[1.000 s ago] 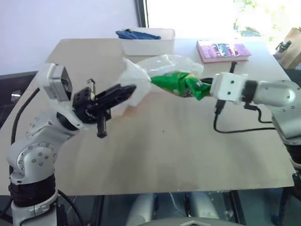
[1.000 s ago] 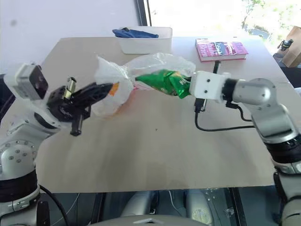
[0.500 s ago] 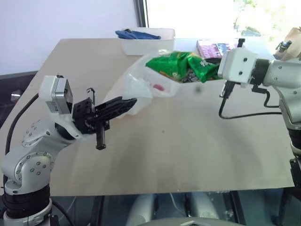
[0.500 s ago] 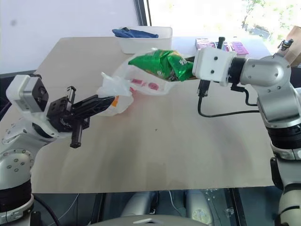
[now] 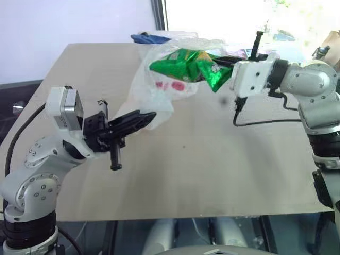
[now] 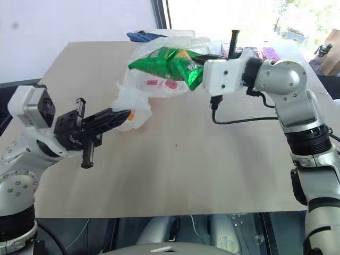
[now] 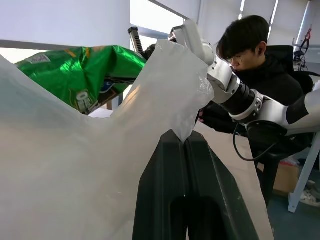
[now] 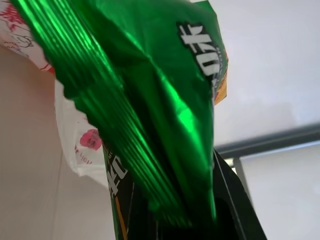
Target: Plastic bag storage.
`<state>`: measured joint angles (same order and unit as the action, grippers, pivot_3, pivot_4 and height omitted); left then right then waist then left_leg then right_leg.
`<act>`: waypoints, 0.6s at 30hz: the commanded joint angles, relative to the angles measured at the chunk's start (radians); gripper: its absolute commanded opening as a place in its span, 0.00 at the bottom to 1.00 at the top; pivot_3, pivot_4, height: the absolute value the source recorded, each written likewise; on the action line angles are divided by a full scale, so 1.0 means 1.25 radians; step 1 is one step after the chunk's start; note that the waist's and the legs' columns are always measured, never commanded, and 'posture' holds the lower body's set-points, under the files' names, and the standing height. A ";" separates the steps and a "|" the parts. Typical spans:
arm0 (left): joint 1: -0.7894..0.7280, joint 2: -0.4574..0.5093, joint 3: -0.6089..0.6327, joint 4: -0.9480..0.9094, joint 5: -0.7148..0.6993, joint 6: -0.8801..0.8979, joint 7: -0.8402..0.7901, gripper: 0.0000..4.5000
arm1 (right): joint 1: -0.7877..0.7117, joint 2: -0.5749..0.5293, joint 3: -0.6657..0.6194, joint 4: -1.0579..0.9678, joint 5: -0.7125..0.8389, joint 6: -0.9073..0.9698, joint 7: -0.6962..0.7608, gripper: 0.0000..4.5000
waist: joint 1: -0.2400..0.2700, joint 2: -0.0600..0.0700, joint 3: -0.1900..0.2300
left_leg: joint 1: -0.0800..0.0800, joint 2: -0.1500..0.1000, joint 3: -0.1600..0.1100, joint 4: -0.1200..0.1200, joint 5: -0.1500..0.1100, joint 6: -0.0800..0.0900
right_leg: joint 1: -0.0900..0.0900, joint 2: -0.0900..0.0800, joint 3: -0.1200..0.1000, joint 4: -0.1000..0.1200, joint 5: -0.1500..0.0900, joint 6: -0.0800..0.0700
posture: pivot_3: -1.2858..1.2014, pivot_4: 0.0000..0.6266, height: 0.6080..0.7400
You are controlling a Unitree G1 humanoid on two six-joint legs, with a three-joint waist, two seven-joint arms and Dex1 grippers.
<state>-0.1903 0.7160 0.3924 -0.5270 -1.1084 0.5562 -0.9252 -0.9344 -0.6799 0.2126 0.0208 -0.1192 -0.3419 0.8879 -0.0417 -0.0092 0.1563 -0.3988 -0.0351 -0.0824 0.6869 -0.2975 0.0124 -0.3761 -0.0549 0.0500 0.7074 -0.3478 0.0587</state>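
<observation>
Right gripper (image 5: 226,62) has lifted the green chip packet (image 5: 186,65) higher, clamped; left gripper (image 5: 142,115) stays pinching the plastic bag (image 5: 154,93).

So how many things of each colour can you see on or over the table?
Green: 1, shiny green snack packet
White: 2, thin crinkly white plastic bag, white plastic tray
Blue: 1, blue cloth
Pink: 1, pink book
Total: 5

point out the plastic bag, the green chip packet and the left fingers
plastic bag (image 5: 151,98), left eye view, on the hanging film below the packet
green chip packet (image 5: 183,65), left eye view, on its shiny front
left fingers (image 7: 167,170), left wrist view, on the left black finger
</observation>
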 commanded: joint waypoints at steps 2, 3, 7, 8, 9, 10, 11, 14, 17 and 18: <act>-0.027 0.011 0.023 0.018 -0.038 0.002 0.004 0.00 | -0.023 -0.015 0.018 0.024 -0.061 -0.160 -0.017 0.01 | -0.001 0.000 0.000 | 0.000 0.000 0.000 0.000 0.000 0.000 | 0.000 0.000 0.000 0.000 0.000 0.000 | 0.52 0.24 1.00; -0.030 0.013 0.021 0.022 -0.037 0.003 -0.001 0.00 | -0.030 -0.010 0.024 0.037 -0.075 -0.184 -0.025 0.01 | -0.001 0.000 0.000 | 0.000 0.000 0.000 0.000 0.000 0.000 | 0.000 0.000 0.000 0.000 0.000 0.000 | 0.52 0.24 1.00; -0.048 0.010 0.011 0.033 -0.033 -0.002 -0.006 0.00 | -0.043 0.022 0.065 0.112 -0.121 -0.305 -0.054 0.01 | -0.007 0.000 0.000 | 0.000 0.000 0.001 0.000 0.000 0.000 | 0.000 0.000 0.000 0.000 0.000 0.000 | 0.52 0.24 1.00; -0.052 0.009 0.008 0.033 -0.035 -0.001 -0.008 0.00 | -0.041 0.033 0.073 0.128 -0.116 -0.321 -0.056 0.01 | -0.009 0.000 0.000 | 0.000 0.000 0.001 0.000 0.000 0.000 | 0.000 0.000 0.000 0.000 0.000 0.000 | 0.52 0.24 1.00; -0.055 0.009 0.005 0.032 -0.033 -0.002 -0.011 0.00 | -0.042 0.048 0.079 0.145 -0.108 -0.330 -0.058 0.01 | -0.012 0.000 0.000 | 0.000 0.000 0.000 0.000 0.000 0.000 | 0.000 0.000 0.000 0.000 0.000 0.000 | 0.52 0.24 1.00; -0.056 0.009 0.003 0.032 -0.032 -0.002 -0.014 0.00 | -0.044 0.059 0.082 0.159 -0.102 -0.336 -0.059 0.01 | -0.014 0.000 0.000 | 0.000 0.000 0.001 0.000 0.000 0.000 | 0.000 0.000 0.000 0.000 0.000 0.000 | 0.52 0.24 1.00; -0.057 0.007 -0.002 0.025 -0.032 -0.003 -0.015 0.00 | -0.057 0.081 0.090 0.197 -0.116 -0.345 -0.074 0.01 | -0.016 0.000 0.000 | 0.000 0.000 0.001 0.000 0.000 0.000 | 0.000 0.000 0.000 0.000 0.000 0.000 | 0.52 0.24 1.00; -0.055 0.001 -0.014 -0.001 -0.034 -0.005 -0.013 0.00 | -0.097 0.159 0.105 0.313 -0.140 -0.337 -0.123 0.01 | -0.023 0.000 0.000 | 0.000 0.000 0.001 0.000 0.000 -0.001 | 0.000 0.000 0.000 0.000 0.000 0.000 | 0.52 0.24 1.00; -0.048 -0.003 -0.015 -0.022 -0.047 -0.002 0.000 0.00 | -0.137 0.224 0.109 0.405 -0.172 -0.319 -0.178 0.01 | -0.028 0.000 0.000 | 0.001 0.000 0.001 0.000 0.001 -0.001 | 0.000 0.001 0.000 0.001 0.000 0.000 | 0.52 0.24 1.00; -0.040 -0.003 -0.014 -0.030 -0.048 -0.002 0.000 0.00 | -0.150 0.245 0.113 0.441 -0.184 -0.306 -0.196 0.01 | -0.029 0.000 0.000 | 0.001 0.001 0.000 0.000 0.001 -0.002 | 0.000 0.001 -0.001 0.001 0.000 0.000 | 0.52 0.24 1.00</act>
<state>-0.2482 0.7109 0.3603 -0.5109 -1.1415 0.5621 -0.9278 -1.0814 -0.3955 0.3586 0.5324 -0.3348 -0.7412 0.6995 -0.0784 -0.0093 0.1564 -0.3978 -0.0344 -0.0823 0.6859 -0.2962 0.0102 -0.3769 -0.0539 0.0486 0.7083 -0.3478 0.0586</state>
